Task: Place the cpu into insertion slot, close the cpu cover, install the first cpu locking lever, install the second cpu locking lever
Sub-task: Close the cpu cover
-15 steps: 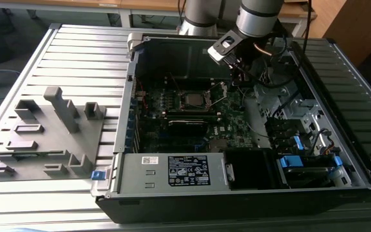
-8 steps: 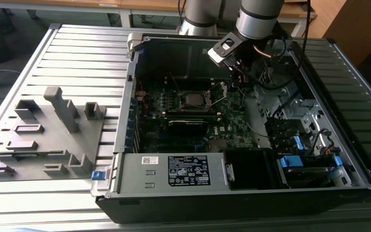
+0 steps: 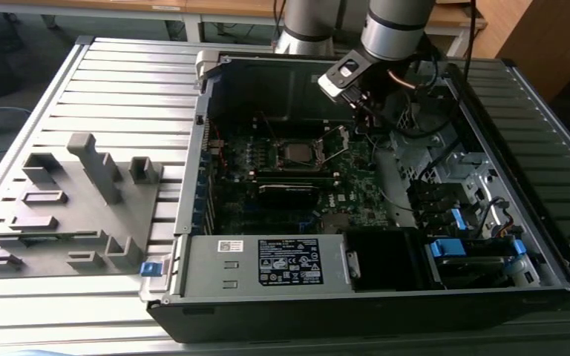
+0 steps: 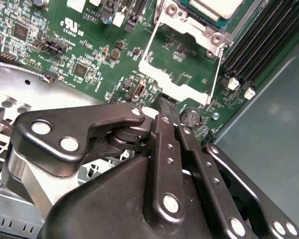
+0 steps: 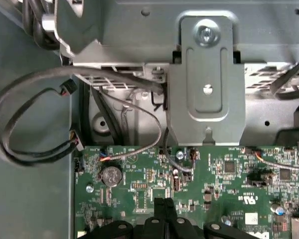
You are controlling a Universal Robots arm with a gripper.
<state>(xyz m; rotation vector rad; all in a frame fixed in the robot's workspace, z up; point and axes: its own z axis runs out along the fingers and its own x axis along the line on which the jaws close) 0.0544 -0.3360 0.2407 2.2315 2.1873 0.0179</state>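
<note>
Pincer, fingers together, hangs just beside the open cpu cover.

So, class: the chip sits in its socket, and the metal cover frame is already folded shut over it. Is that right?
No. The chip is seated as you say, but the cover frame is swung open, away from it, not folded shut. The second wrist view shows this.

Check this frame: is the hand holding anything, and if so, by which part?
Nothing is held. The hand is shut with nothing in it, and its tip is by an edge of the open cpu cover; contact cannot be told.
</note>
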